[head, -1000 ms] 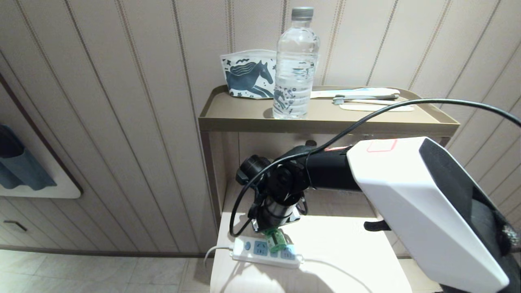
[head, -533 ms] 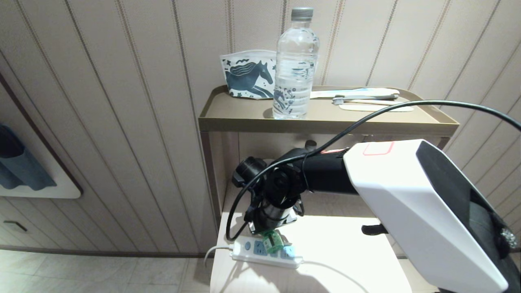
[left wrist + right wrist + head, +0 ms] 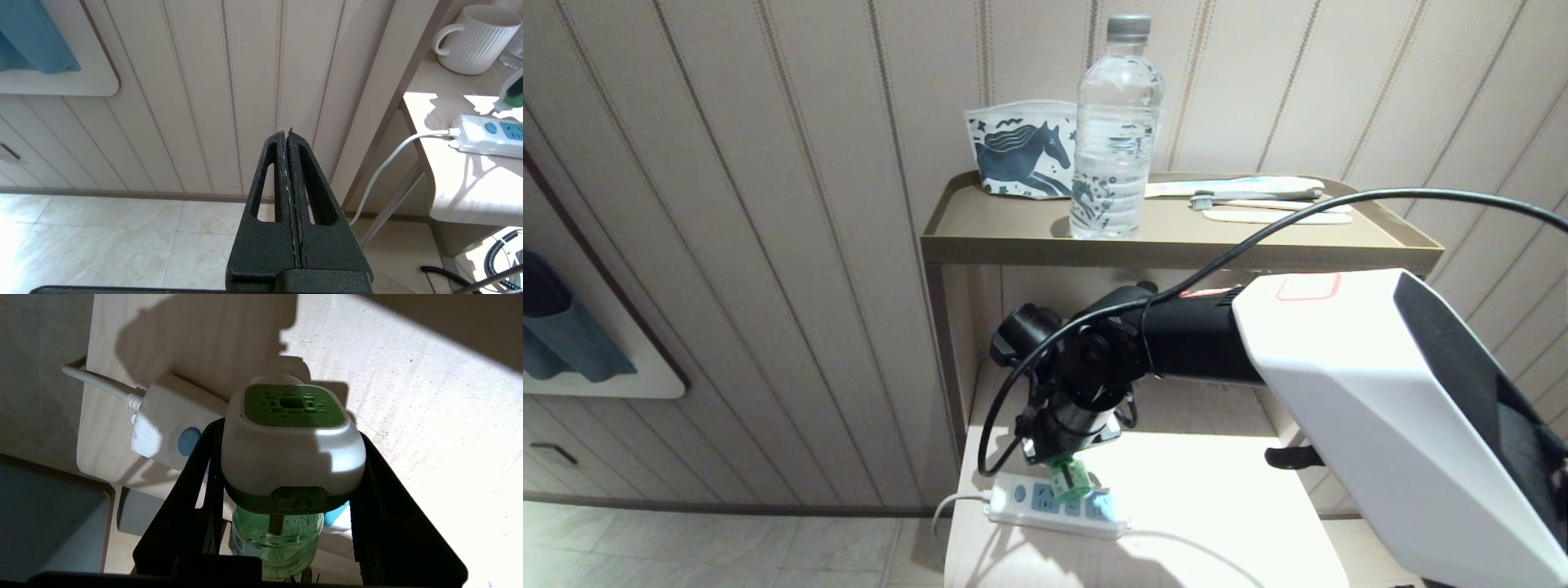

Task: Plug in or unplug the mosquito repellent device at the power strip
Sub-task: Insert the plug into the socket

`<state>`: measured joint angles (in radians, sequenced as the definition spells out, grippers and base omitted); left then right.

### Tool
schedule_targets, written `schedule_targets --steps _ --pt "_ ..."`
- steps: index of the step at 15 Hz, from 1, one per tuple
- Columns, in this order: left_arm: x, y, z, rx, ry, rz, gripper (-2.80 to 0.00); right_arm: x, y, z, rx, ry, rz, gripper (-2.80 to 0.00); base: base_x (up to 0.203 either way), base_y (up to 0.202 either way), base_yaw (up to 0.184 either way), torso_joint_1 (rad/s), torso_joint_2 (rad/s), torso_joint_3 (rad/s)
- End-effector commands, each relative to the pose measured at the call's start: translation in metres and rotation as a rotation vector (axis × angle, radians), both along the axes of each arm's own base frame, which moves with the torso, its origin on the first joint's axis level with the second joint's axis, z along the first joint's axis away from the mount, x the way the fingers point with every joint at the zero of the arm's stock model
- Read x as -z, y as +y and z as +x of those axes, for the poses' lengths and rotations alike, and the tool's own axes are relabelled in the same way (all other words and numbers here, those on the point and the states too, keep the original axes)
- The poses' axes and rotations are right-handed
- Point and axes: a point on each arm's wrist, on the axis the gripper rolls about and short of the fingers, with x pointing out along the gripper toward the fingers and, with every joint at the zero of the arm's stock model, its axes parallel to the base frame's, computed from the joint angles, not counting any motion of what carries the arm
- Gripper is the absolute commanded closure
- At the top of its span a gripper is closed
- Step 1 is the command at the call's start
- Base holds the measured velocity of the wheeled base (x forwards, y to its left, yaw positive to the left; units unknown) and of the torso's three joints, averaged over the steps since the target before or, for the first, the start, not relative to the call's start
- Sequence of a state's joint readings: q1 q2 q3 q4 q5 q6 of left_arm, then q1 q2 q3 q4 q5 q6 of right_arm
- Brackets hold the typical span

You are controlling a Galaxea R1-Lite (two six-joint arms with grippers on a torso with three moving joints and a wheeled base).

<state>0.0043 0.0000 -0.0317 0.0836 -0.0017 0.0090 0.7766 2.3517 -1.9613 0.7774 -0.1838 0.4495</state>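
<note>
Right now repellent device (image 3: 292,457) sits over power strip (image 3: 1054,505), tilted, green bottle end away from wrist camera; whether prongs are in socket cannot tell. Right end effector (image 3: 286,473) clamps device's white head, one finger each side. Strip lies at surface (image 3: 1217,523) left edge, white cord (image 3: 384,167) trailing off beside it. Left end effector (image 3: 289,163) well apart from strip, off surface, fingers pressed together, empty. Mug (image 3: 474,38) behind strip.
</note>
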Motion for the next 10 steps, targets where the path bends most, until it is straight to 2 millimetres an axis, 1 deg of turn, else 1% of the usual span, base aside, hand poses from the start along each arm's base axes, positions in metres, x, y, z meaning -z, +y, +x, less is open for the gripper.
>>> schedule_targets --steps 1,3,5,8,10 --pt "0.000 0.000 0.000 -0.001 0.002 0.000 0.00 -0.012 -0.006 0.002 0.024 -0.030 0.014 0.00 0.000 0.000 0.000 0.000 0.00 0.000" --pt "0.000 0.000 0.000 -0.001 0.002 0.000 0.00 -0.021 -0.007 0.004 0.067 -0.096 0.029 0.00 0.000 0.000 0.000 0.000 0.00 0.000" --pt "0.000 0.000 0.000 -0.001 0.003 0.000 0.00 -0.035 -0.011 0.000 0.100 -0.125 0.049 0.00 0.000 0.000 0.000 0.000 0.00 0.000" --pt "0.000 0.000 0.000 0.000 0.003 0.001 0.00 -0.058 -0.022 -0.013 0.138 -0.117 0.061 0.00 0.000 0.000 0.000 0.000 0.00 0.000" --pt "0.000 0.000 0.000 -0.001 0.003 0.000 0.00 -0.066 -0.029 -0.025 0.138 -0.073 0.019 0.00 0.000 0.000 0.000 0.000 0.00 0.000"
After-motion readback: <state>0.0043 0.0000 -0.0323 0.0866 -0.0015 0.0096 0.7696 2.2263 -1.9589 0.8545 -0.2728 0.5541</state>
